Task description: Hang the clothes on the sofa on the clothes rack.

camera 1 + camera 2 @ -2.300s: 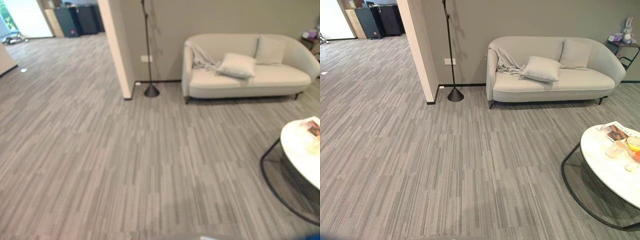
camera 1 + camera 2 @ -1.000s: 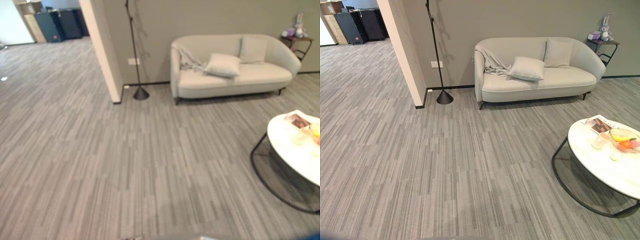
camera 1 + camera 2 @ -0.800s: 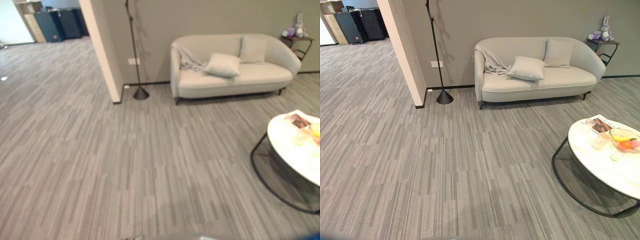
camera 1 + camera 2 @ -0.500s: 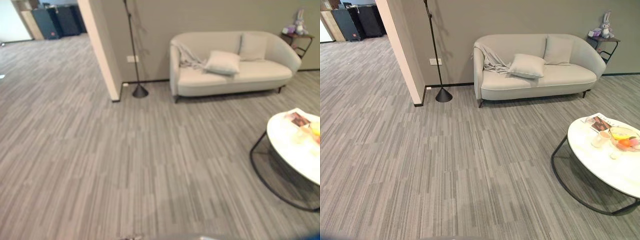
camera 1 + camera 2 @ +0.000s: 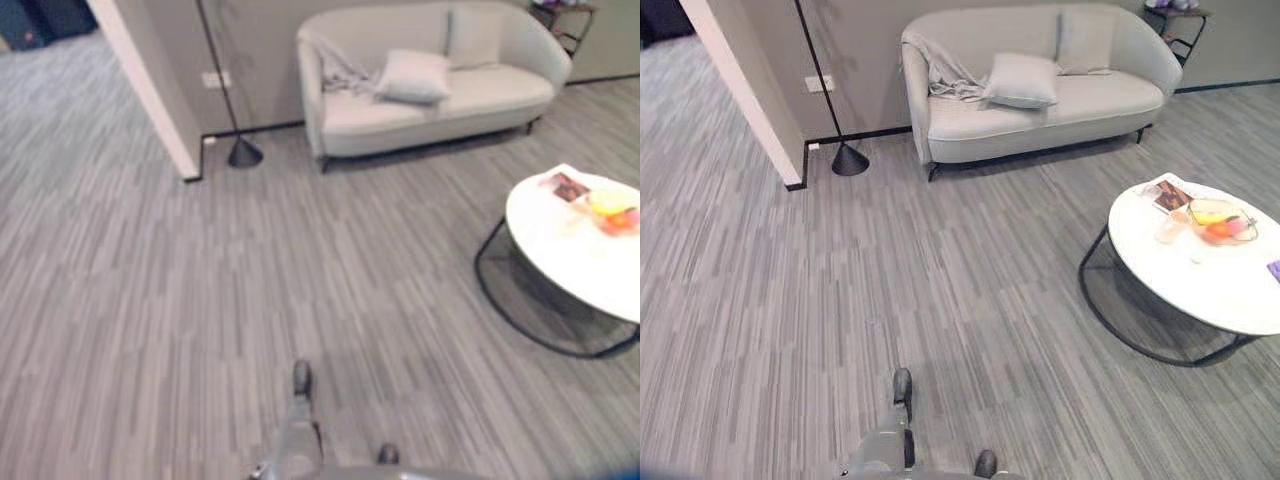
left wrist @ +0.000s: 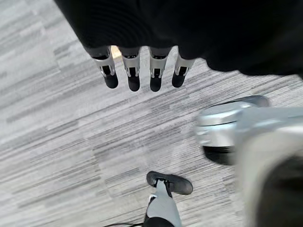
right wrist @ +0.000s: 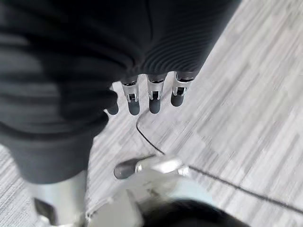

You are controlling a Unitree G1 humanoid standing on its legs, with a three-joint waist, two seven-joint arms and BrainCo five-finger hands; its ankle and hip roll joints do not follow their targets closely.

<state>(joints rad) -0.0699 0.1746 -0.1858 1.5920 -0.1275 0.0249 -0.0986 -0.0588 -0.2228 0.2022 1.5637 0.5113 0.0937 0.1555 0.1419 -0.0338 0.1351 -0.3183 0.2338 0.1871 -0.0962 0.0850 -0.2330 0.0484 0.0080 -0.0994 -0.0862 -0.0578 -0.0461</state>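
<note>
— Left wrist view: what are the hands doing?
— Left hand [image 6: 137,75] and right hand [image 7: 151,97] hang relaxed, fingers straight, empty, probably because the garment [image 5: 945,72] lies far off, draped over the sofa [image 5: 1030,120] arm, near the rack [image 5: 825,85].

Floor [image 5: 790,300]: grey carpet w/ narrow lengthwise streaks, light & dark. Sofa [image 5: 1040,115]: cream, cushions [image 5: 1021,80] same cream. Cloth [image 5: 940,70] on sofa arm: pale grey. Rack [image 5: 825,90]: black pole & cone base. Wall [image 5: 870,30]: taupe; pillar [image 5: 740,85] off-white. Table [image 5: 1210,280]: white top, black wire frame. Bowl [image 5: 1220,222] holds orange & yellow bits. Hand fingers [image 6: 131,71]: silver w/ dark tips.
</note>
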